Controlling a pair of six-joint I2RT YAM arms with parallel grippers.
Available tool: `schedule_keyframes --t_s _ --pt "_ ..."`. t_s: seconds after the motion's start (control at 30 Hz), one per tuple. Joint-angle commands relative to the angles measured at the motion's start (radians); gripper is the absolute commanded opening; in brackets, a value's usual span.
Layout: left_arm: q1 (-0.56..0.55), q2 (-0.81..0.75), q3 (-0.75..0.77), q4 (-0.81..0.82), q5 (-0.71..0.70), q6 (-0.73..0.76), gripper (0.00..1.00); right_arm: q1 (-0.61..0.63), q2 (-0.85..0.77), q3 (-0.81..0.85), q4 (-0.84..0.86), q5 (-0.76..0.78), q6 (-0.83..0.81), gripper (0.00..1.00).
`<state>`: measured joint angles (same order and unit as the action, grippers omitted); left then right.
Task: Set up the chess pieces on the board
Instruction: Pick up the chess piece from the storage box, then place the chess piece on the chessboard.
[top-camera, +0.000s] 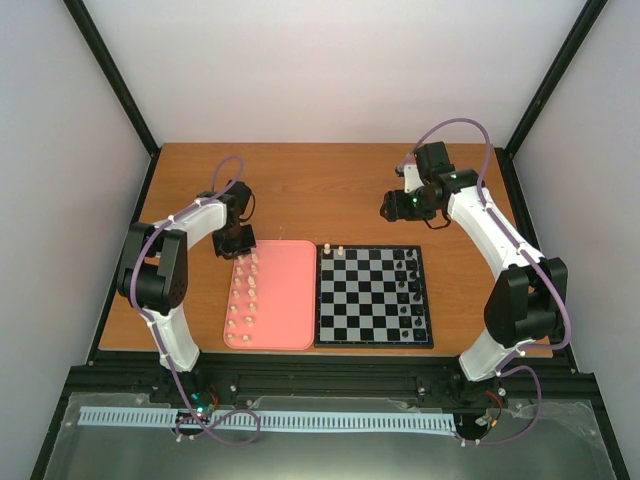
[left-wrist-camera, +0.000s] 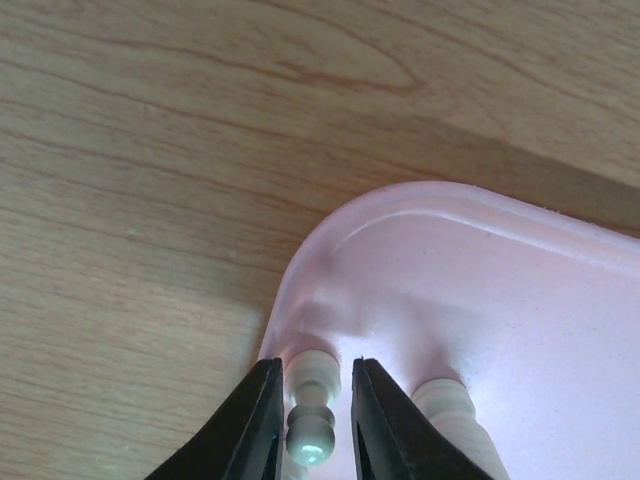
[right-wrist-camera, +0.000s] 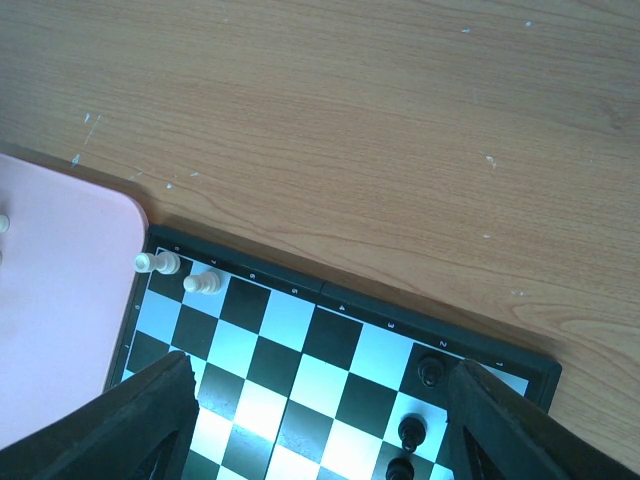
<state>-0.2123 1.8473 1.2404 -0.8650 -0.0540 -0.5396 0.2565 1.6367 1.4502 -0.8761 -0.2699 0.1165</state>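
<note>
Several cream-white chess pieces (top-camera: 241, 295) stand in two columns along the left side of the pink tray (top-camera: 285, 300). Two more white pieces (top-camera: 334, 249) stand at the far left corner of the board (top-camera: 373, 297), and also show in the right wrist view (right-wrist-camera: 203, 284). My left gripper (top-camera: 236, 243) is low over the tray's far left corner. Its fingers (left-wrist-camera: 250, 425) straddle a white pawn (left-wrist-camera: 310, 425), with a small gap on the right side. My right gripper (top-camera: 395, 207) hovers above the table beyond the board's far edge, partly open and empty (right-wrist-camera: 320, 430).
Black pieces (top-camera: 408, 290) stand in two columns on the board's right side, and three show in the right wrist view (right-wrist-camera: 411, 432). Another white piece (left-wrist-camera: 455, 415) stands just right of the left gripper's fingers. Bare wooden table (top-camera: 320, 190) lies beyond the tray and board.
</note>
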Motion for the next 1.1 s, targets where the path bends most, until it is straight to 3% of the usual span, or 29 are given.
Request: schedule_keyframes --t_s 0.0,0.4,0.63,0.8,1.07 --pt "0.010 0.007 -0.020 0.012 0.009 -0.002 0.22 -0.007 -0.001 0.001 0.002 0.006 -0.008 0.69" --pt "0.010 -0.015 0.011 -0.034 0.009 0.019 0.12 -0.007 -0.002 0.002 0.004 0.003 -0.006 0.69" --pt "-0.002 -0.053 0.224 -0.186 0.032 0.073 0.09 -0.008 -0.003 0.001 0.006 0.005 -0.006 0.69" --pt "-0.122 -0.028 0.405 -0.283 0.040 0.091 0.08 -0.008 0.001 0.005 0.005 0.020 -0.006 0.69" --pt "-0.425 0.147 0.691 -0.399 0.123 0.110 0.08 -0.007 0.007 0.021 -0.004 0.043 -0.006 0.69"
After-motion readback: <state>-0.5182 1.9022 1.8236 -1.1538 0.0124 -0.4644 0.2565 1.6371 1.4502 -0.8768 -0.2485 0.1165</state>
